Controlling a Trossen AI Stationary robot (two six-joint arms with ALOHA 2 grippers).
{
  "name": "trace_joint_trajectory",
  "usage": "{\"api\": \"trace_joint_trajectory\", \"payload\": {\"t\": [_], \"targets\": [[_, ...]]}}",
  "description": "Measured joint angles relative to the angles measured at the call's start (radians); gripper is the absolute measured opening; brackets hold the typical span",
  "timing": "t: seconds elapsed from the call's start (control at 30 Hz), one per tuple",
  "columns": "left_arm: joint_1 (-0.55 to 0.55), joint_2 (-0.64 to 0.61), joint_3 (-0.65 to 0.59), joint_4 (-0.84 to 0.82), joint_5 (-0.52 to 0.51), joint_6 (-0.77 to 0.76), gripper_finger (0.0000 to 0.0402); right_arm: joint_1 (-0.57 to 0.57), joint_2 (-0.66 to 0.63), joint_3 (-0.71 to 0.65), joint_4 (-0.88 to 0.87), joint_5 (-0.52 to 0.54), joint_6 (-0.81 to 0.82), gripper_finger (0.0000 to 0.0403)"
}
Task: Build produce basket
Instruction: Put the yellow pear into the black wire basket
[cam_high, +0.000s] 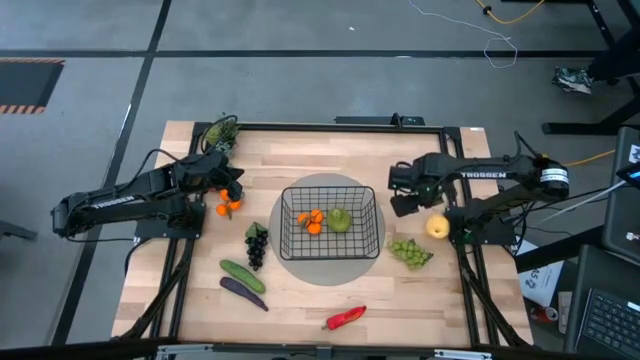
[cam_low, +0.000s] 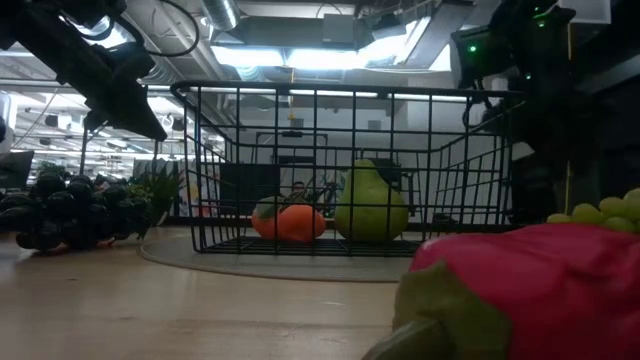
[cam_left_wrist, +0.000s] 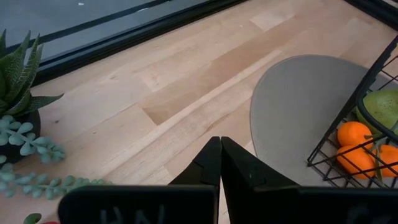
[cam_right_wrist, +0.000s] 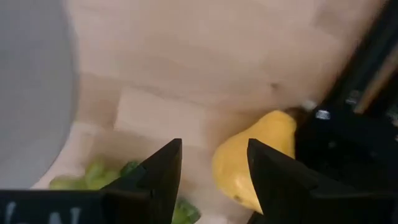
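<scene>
Basket (cam_high: 330, 221) at table centre on grey mat (cam_high: 300, 268); holds pear (cam_high: 340, 219) plus three oranges (cam_high: 313, 221).

Right gripper (cam_high: 400, 190) open, empty, hovering right of basket, yellow pear just near of it. Pear likely light, hard, smooth, could slip; pinch across its middle.

Left gripper (cam_high: 232, 187) clenched, empty, left of basket.

Outside count:
- 1 yellow pear
- 1 green grape bunch (cam_high: 410, 252)
- 1 dark grape bunch (cam_high: 256, 244)
- 1 cucumber (cam_high: 242, 275)
- 1 eggplant (cam_high: 243, 292)
- 1 red pepper (cam_high: 345, 318)
- orange cluster (cam_high: 228, 207) under left gripper, count unclear

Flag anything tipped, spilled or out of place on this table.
Nothing stands out. The basket sits upright on its grey mat holding oranges and a pear; the remaining produce lies loose on the wood around it, not yet loaded rather than spilled.
</scene>
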Motion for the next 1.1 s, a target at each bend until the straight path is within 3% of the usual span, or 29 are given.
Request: {"api": "trace_joint_trajectory", "payload": {"t": [0.13, 0.3, 0.6, 0.87, 1.1], "targets": [[0.000, 0.000, 0.000, 0.000, 0.000, 0.006, 0.0000, 0.073, 0.000, -0.011, -0.048, 0.018, 0.169, 0.0184], [0.000, 0.000, 0.000, 0.000, 0.000, 0.007, 0.0000, 0.184, 0.002, -0.025, -0.043, -0.086, 0.303, 0.0184], [0.000, 0.000, 0.000, 0.000, -0.016, 0.007, 0.0000, 0.317, 0.003, -0.026, -0.051, -0.161, 0.451, 0.0184], [0.000, 0.000, 0.000, 0.000, -0.017, 0.008, 0.0000, 0.341, 0.003, -0.146, 0.069, -0.129, 0.558, 0.0184], [0.000, 0.000, 0.000, 0.000, -0.018, 0.008, 0.0000, 0.305, 0.003, -0.239, 0.135, 0.006, 0.559, 0.0184]]}}
